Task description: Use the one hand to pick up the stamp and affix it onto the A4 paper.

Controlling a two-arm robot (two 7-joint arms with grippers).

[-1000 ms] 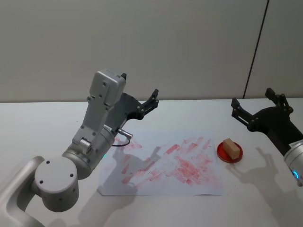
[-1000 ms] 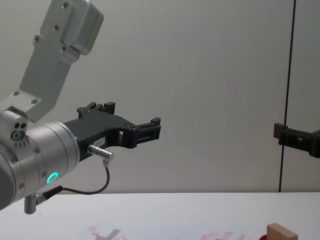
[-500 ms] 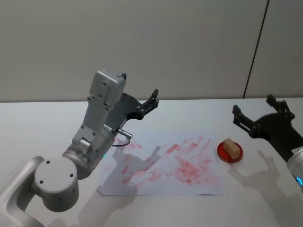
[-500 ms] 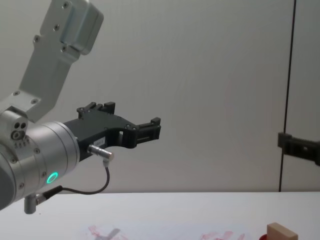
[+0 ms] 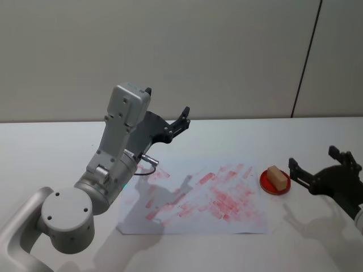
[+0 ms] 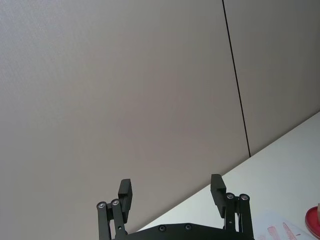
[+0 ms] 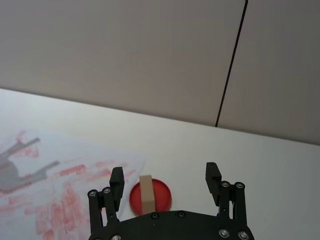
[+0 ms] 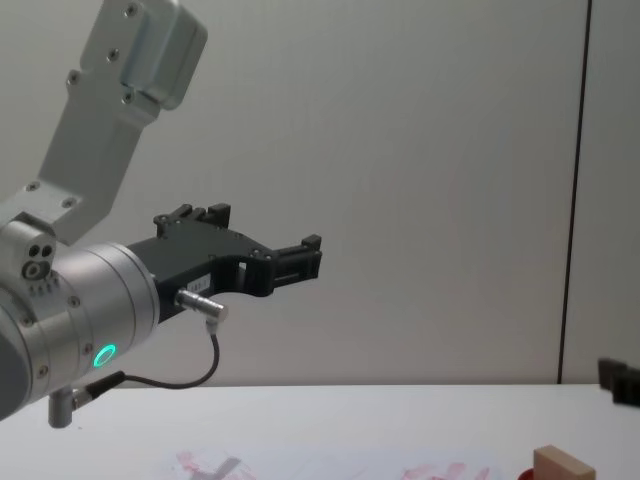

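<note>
White desk (image 5: 45, 147): plain top, runs the whole width and back to the wall, pretty bare apart from the task stuff
Wall (image 5: 227, 51): flat grey-beige panels right behind the far edge, one thin dark vertical seam (image 5: 306, 56) on the right side
A4 paper (image 5: 249, 224): lying flat mid-desk, covered in pinkish-red smears and prints, heaviest in the middle and toward the right; arm shadows fall across its left half
Red disc (image 5: 265, 182): round, sits on the desk just beside the paper's right edge
Stamp (image 5: 276, 178): little tan wooden block lying on top of the red disc, nothing touching it
Right gripper (image 5: 312, 156): low over the desk just to the right of the disc, pointing toward it; fingers spread wide with nothing between them. From its wrist camera the stamp sits ahead, lined up with the gap but closer to one finger
Left gripper (image 5: 167, 101): held up high over the far left part of the paper, fingers wide apart, empty; green ring (image 8: 103, 355) glowing on its arm
Shadows: soft gripper shadow on the desk under the right arm
</note>
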